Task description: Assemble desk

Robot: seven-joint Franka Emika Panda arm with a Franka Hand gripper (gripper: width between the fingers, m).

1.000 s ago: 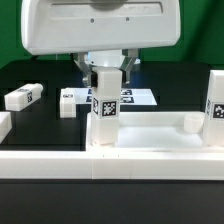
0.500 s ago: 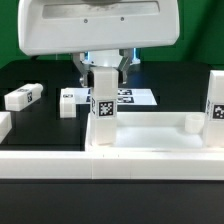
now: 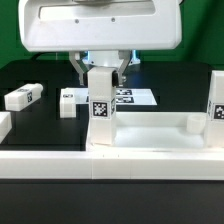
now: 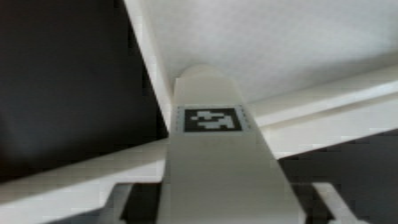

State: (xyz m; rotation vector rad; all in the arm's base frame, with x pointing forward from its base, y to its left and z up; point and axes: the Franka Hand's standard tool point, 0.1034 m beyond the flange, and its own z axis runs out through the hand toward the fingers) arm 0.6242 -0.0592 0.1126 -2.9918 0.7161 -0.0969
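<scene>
My gripper (image 3: 101, 74) is shut on a square white leg (image 3: 101, 105) and holds it upright by its upper end. The leg's tag faces the exterior camera, and its foot stands at the left near corner of the white desk top (image 3: 150, 136). In the wrist view the leg (image 4: 217, 150) runs down from my fingers (image 4: 134, 200) onto the desk top (image 4: 267, 40). I cannot tell how deep it sits in the socket. A second leg (image 3: 216, 100) stands upright at the desk top's right end, beside a round socket (image 3: 190, 123).
Two loose tagged legs (image 3: 22, 97) (image 3: 68, 100) lie on the black table at the exterior view's left. The marker board (image 3: 136, 97) lies behind the held leg. A long low white rail (image 3: 110, 168) runs along the front. The arm's white body (image 3: 98, 25) hangs overhead.
The held leg and my gripper have turned in place. The grip has tightened.
</scene>
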